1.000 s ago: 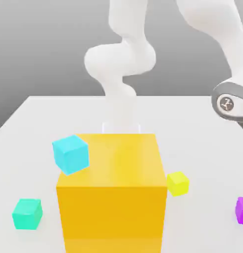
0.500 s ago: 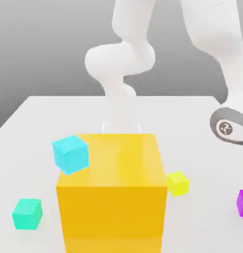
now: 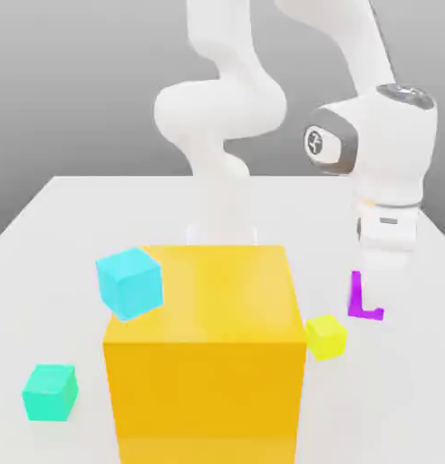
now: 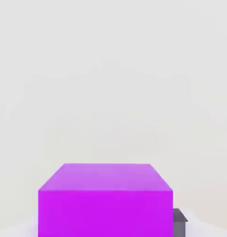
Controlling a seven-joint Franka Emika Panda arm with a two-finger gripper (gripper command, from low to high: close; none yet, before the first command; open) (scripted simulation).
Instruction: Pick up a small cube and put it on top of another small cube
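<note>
The small purple-magenta cube (image 3: pixel 356 295) hangs just above the table at the exterior view's right, partly covered by my white fingers. My gripper (image 3: pixel 372 288) is shut on it, pointing straight down. In the hand view the purple cube (image 4: pixel 106 199) looms close, with a dark finger pad (image 4: pixel 180 222) against its side. A small yellow cube (image 3: pixel 325 335) sits on the table just to the exterior view's left of the held cube and lower in the picture. A small teal-green cube (image 3: pixel 51 391) lies far off at the front left.
A big orange-yellow block (image 3: pixel 207 362) stands in the front middle. A tilted cyan cube (image 3: pixel 129 282) is at its upper left corner. The arm's white base (image 3: pixel 221 118) rises behind the block. The white table (image 3: pixel 72 227) stretches around them.
The hand swung in from the exterior view's right edge toward the middle. The purple cube left its spot at the front right and moved left and up with the gripper.
</note>
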